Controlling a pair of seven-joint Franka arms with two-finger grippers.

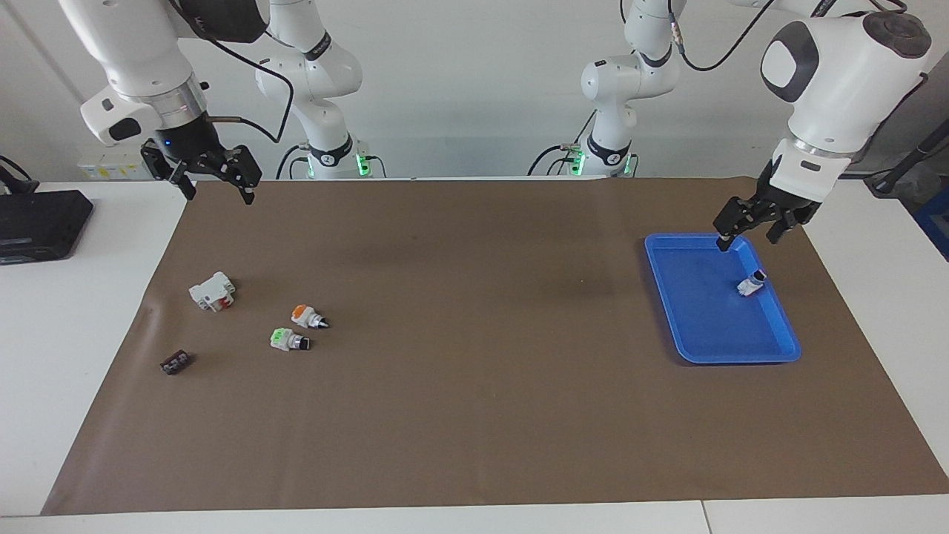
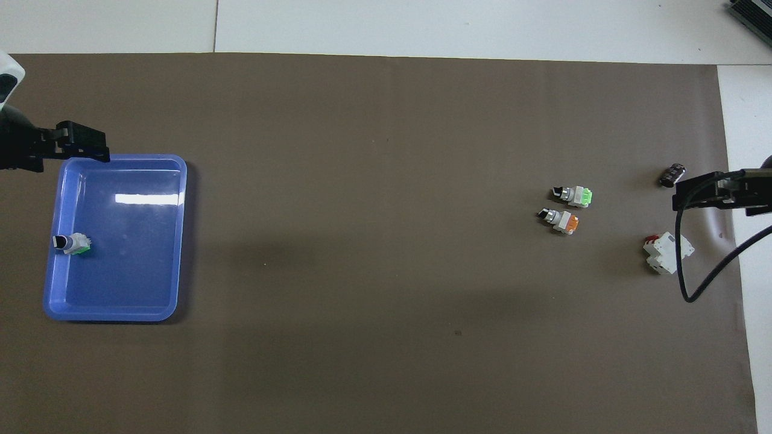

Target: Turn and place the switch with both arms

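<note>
- Facing view: the left pincer (image 1: 747,233) hangs wide and holding nothing over the blue tray's (image 1: 697,311) rim; the right pincer (image 1: 216,184), also wide and holding nothing, hangs over the brown mat's (image 1: 474,415) corner.
- Overhead view: the switch (image 2: 574,196) lies on the counter mat beside the orange-ended switch (image 2: 560,219), at the right arm's end; another green-ended switch (image 2: 72,243) lies in the tray.

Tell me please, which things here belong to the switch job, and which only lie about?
Job: green-ended switch; blue tray; left tool; right tool, both open.
Lying about: orange-ended switch; white breaker; small dark part; white piece in the tray.
</note>
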